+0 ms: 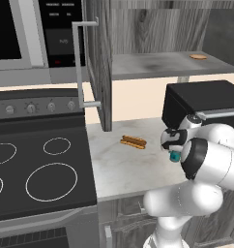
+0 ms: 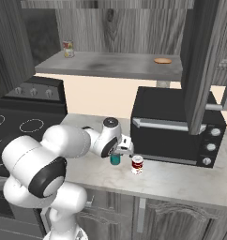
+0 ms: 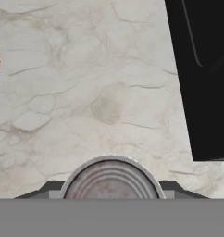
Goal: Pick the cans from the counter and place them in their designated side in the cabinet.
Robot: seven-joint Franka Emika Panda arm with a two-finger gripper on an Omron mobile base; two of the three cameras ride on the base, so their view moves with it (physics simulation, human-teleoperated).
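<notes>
- The grey wood-grain cabinet point(image 2: 110, 28) hangs open above the worktop; its grey shelf point(image 2: 110, 65) carries a small can point(image 2: 67, 48) at the left end and a flat round brownish thing point(image 2: 162, 60) toward the right.
- The marbled counter point(image 2: 181, 180) runs between the black stovetop point(image 1: 36, 169) and the black boxy oven point(image 2: 176, 126), which stands on it at the right.
- My arm point(image 2: 64, 154) reaches low over the counter, just in front of the oven's left corner.
- A hot dog in a bun point(image 1: 133, 142) lies on the counter near the cabinet door's lower edge, well apart from my hand.
- The red can with a white band point(image 2: 137, 164) stands upright on the counter just beside the teal one.
- The teal can point(image 2: 115, 159) stands upright under my hand; its silver top sits between the finger tips in the hand view.
- My gripper point(image 2: 117, 153) is clamped on the teal can.
</notes>
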